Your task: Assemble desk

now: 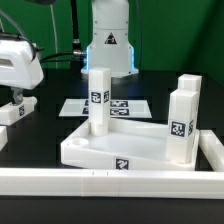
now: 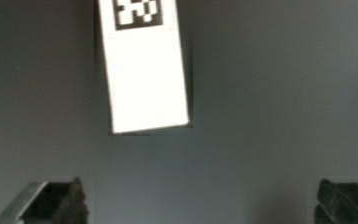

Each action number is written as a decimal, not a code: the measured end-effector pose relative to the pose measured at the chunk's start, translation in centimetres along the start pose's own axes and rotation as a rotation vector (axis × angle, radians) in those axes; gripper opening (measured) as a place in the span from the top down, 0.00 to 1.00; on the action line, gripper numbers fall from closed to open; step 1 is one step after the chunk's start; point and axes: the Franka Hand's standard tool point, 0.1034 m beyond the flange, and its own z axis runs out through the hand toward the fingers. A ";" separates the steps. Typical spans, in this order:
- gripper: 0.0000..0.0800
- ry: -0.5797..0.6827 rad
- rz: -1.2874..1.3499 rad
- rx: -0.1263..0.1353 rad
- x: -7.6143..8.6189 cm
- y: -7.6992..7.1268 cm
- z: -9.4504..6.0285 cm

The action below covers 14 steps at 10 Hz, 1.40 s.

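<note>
Below the tool (image 2: 197, 203) — fingers spread, gripping nothing — a tagged white leg (image 2: 149, 75) lies on the table.

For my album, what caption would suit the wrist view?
Open pincer hovers over a white tagged desk leg lying on the dark table.

A marker board (image 1: 112, 106) lies on the dark table (image 1: 40, 130), white border rails (image 1: 100, 181) in front.

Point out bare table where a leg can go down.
Bare table at the exterior view's left, bordered by slab and front rail. Also bare between the loose leg and the open gripper. Crowded at the right: upright leg beside side rail.
</note>
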 end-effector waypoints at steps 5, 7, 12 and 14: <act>0.19 -0.324 -0.015 0.040 -0.1 2.3 1.8; 0.19 -0.420 -0.029 0.032 -0.4 2.1 2.4; 0.19 -0.597 -0.027 0.021 -0.9 1.7 4.7; 0.19 -0.595 -0.025 0.019 -1.0 1.8 5.4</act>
